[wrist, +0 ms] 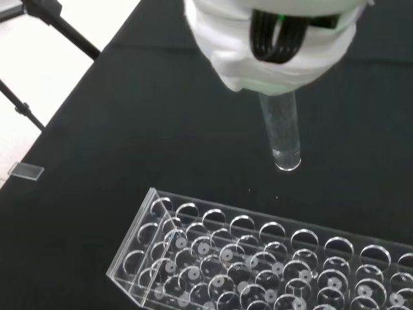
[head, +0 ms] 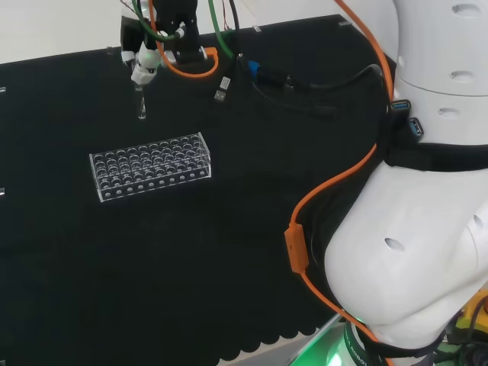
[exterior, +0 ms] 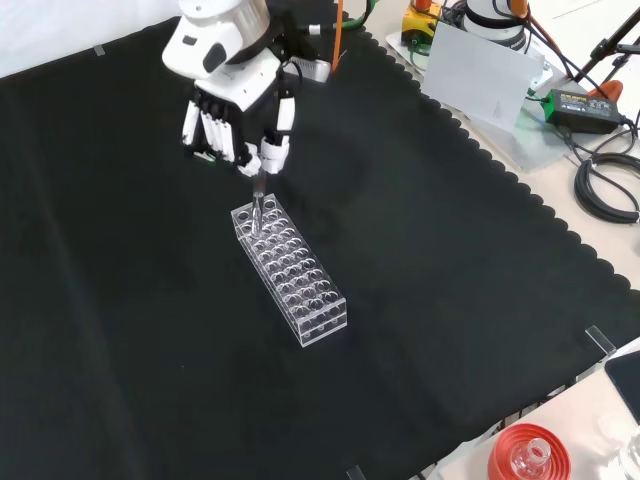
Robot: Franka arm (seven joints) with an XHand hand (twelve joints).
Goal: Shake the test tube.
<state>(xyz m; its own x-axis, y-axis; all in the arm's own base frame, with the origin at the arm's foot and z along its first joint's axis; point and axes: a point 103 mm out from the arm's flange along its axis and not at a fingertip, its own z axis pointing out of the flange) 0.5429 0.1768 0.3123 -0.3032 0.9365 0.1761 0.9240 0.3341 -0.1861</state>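
1. Clear glass test tube (wrist: 282, 134) hangs upright in the air, clear of the black cloth (exterior: 450, 260)
2. black and white robot hand (exterior: 240, 115) has its fingers curled round the tube's top
3. clear plastic rack with rows of round holes (head: 150, 165) sits just near of the tube in the head view, apart from it

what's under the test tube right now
Bare black cloth; the tube hangs clear of it, beside the rack, not over a hole. The hand covers the tube's top.
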